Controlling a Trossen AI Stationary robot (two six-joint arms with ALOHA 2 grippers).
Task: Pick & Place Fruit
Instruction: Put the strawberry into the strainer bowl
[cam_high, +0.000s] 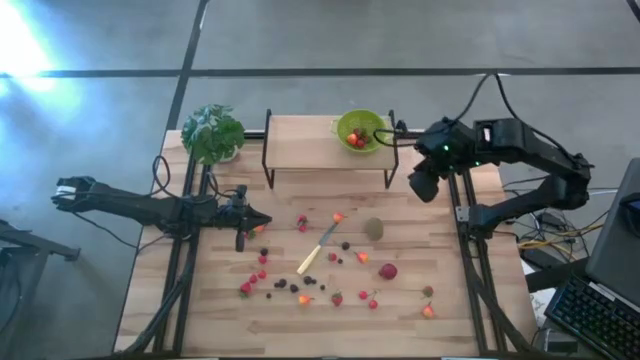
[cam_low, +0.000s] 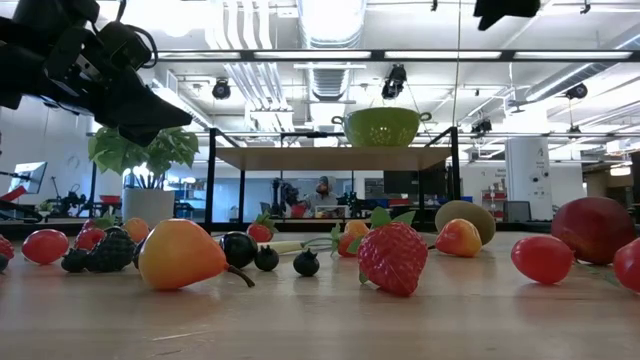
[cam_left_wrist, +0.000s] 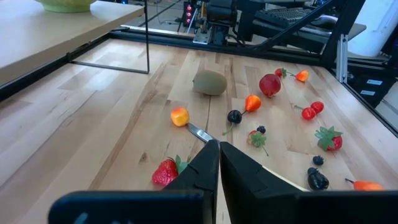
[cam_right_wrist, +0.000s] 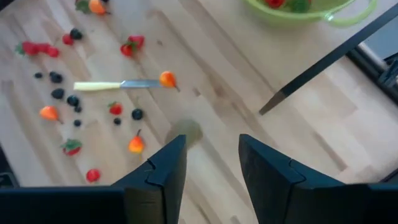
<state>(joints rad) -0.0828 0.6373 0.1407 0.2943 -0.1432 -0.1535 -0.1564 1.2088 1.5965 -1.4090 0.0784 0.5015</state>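
You have open tabletop (cam_high: 440, 240) along its right edge and under the raised shelf (cam_high: 300, 150), while scattered fruit (cam_high: 330, 270) and the knife (cam_high: 318, 250) crowd the middle and the plant (cam_high: 213, 132) blocks the far-left corner.

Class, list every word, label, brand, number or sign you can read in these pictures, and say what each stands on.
None can be read.
The green bowl, knife, fruit and wooden table carry no visible writing.
Monitors in the room behind are too small to read.
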